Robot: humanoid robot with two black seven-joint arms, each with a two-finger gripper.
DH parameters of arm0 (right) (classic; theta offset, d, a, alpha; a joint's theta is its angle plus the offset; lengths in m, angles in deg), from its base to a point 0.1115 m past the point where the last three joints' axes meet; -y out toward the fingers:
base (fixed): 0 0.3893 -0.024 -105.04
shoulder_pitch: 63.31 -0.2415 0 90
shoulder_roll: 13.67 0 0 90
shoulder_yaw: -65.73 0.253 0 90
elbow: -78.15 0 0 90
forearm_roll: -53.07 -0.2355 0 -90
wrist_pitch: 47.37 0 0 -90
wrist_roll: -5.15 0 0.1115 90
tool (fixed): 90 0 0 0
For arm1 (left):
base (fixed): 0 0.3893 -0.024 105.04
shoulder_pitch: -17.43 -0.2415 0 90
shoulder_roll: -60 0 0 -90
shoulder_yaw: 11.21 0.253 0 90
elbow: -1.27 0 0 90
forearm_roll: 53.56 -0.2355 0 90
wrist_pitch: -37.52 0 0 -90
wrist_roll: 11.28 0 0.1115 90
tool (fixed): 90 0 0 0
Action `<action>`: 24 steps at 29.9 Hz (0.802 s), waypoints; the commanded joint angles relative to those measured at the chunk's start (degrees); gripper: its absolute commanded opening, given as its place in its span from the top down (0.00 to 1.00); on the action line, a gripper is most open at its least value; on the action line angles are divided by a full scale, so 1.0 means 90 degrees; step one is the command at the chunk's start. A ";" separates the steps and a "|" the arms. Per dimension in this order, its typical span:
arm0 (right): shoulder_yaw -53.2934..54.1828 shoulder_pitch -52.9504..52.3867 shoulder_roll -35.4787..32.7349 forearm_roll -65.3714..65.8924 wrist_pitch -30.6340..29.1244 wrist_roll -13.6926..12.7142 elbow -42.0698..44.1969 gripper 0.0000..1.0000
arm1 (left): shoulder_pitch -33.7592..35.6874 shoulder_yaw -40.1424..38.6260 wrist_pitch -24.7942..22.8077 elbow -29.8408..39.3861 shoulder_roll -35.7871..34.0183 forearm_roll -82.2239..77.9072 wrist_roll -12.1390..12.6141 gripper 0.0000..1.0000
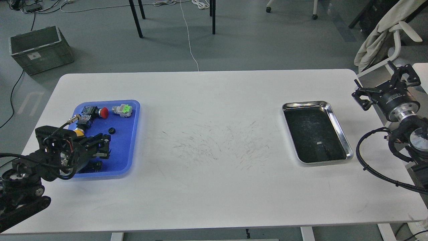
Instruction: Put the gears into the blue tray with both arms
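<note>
Our blue tray (128, 134) is holding a gear (111, 130) and push-buttons (100, 111) — the steel tray (337, 124) is sitting well apart. Our left gripper (100, 147) is hovering over the blue tray, grip unclear; our right gripper (384, 85) is hanging released beyond the table (214, 187) edge.

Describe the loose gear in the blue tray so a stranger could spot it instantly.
Find the blue tray at the white table's left end. Near its middle, below the red-capped push-button and the green-capped one, lies the gear. It is a tiny black ring with a centre hole, far smaller than the switches.
</note>
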State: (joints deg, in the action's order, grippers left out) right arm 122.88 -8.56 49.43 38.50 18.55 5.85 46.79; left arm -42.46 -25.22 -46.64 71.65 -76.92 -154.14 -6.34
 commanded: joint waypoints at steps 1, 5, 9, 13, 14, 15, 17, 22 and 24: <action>-0.0002 0.0010 -0.0009 0.0008 0.0000 0.0000 0.0017 0.00 | -0.0065 -0.0005 0.0006 -0.0193 0.0145 -0.0006 -0.0041 0.93; -0.0002 0.0020 0.0010 -0.0002 0.0000 0.0000 0.0027 0.00 | -0.0123 0.0014 0.0006 -0.0252 0.0214 -0.0016 -0.0061 0.90; -0.0002 0.0010 0.0030 0.0008 0.0000 0.0000 0.0017 0.00 | -0.0221 -0.0005 0.0093 -0.0252 0.0233 -0.0016 -0.0061 0.70; -0.0012 -0.0009 0.0040 0.0008 0.0000 0.0000 0.0017 0.00 | -0.0241 -0.0083 0.0172 -0.0252 0.0194 0.0003 -0.0071 0.09; -0.0012 -0.0009 0.0049 0.0008 0.0000 0.0000 0.0017 0.00 | -0.0250 -0.0142 0.0201 -0.0242 0.0175 -0.0006 -0.0071 0.05; -0.0022 -0.0019 0.0059 0.0008 0.0009 0.0000 0.0008 0.00 | -0.0250 -0.0239 0.0250 -0.0232 0.0155 -0.0006 -0.0071 0.05; -0.0012 -0.0029 0.0069 -0.0002 0.0009 0.0000 -0.0002 0.00 | -0.0241 -0.0415 0.0299 -0.0184 0.0107 -0.0016 -0.0071 0.03; -0.0031 -0.0224 0.0079 0.0008 0.0058 -0.0010 -0.0002 0.00 | -0.0094 -0.1399 0.0279 0.0031 -0.0196 0.0168 -0.0071 0.02; -0.0167 -0.0292 0.0088 0.0008 0.0068 -0.0010 -0.0012 0.00 | 0.0081 -0.1897 0.0250 0.0168 -0.0294 0.0451 -0.0061 0.02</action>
State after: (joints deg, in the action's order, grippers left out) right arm 122.51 -10.42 50.12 38.56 19.08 5.77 46.80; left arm -43.44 -36.37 -44.00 71.56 -78.35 -152.89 -6.97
